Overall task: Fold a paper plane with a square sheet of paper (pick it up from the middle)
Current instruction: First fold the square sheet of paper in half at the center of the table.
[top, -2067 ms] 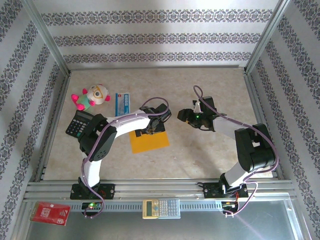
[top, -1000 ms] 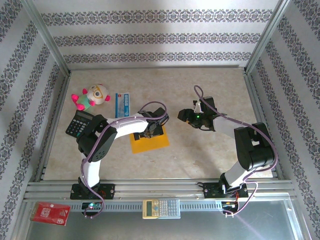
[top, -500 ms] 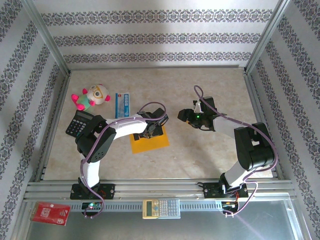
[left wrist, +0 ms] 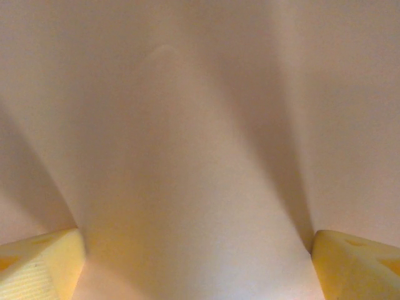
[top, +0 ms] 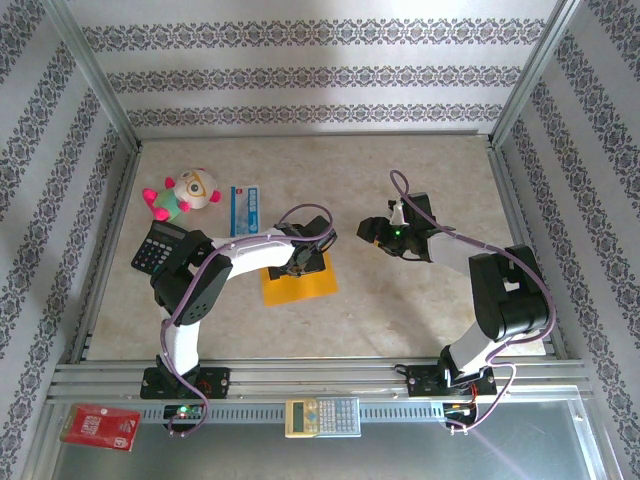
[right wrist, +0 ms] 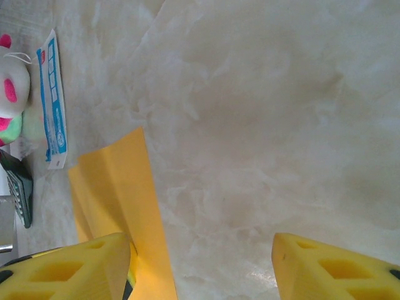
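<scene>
Left tool (top: 304, 258), spread wide and empty, straddles the square sheet of paper (top: 310, 287) beneath; off-centre pinch risks crumpling.

Bright, even overhead light, soft shadows; left wrist view blurred, warm-tinted.

- The square sheet of paper (top: 300, 285) was orange-yellow.
- The counter (top: 400, 170) was marbled beige.
- The calculator (top: 158, 247) was black; the packet (top: 245, 208) near it, blue and white.
- The walls (top: 320, 75) wore dark floral stripes.
</scene>
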Controlling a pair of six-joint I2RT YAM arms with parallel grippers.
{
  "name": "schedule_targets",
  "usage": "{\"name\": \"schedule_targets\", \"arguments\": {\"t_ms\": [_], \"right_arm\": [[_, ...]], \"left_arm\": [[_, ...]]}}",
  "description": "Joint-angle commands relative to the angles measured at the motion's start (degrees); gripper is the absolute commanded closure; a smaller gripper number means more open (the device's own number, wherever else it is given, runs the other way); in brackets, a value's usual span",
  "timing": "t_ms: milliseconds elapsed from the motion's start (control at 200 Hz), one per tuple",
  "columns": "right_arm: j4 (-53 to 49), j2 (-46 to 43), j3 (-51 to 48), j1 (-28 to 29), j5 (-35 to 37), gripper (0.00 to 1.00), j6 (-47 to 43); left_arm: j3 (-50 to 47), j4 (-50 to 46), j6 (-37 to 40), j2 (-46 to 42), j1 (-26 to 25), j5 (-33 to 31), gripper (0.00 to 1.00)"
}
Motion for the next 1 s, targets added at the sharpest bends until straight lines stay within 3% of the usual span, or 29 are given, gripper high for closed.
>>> {"name": "schedule_targets", "arguments": {"t_ms": [0, 285, 555, 879, 994], "right_arm": [[-0.3, -0.1, 0.1, -0.5, -0.6, 0.38, 0.2], [-0.3, 0.0, 0.2, -0.6, -0.7, 0.38, 0.2], [-0.6, -1.0, 0.2, -1.0, -0.6, 0.38, 0.3], [-4.1, -3.8, 1.8, -2.7, 0.1, 0.38, -0.6], [-7.3, -6.5, 2.9, -4.9, 1.3, 0.38, -2.2]], "left_arm": [[-1.2, 1.4, 1.4, 3.6, 0.4, 4.3, 0.07], [-0.6, 5.1, 4.3, 2.9, 0.4, 6.1, 0.14], [-0.9, 11.1, 8.5, 1.5, 0.4, 10.4, 0.38], [-7.2, 32.9, 9.3, -5.1, 0.4, 21.5, 0.71], [-10.2, 43.1, 8.9, -8.3, 0.4, 28.0, 0.76]]}}
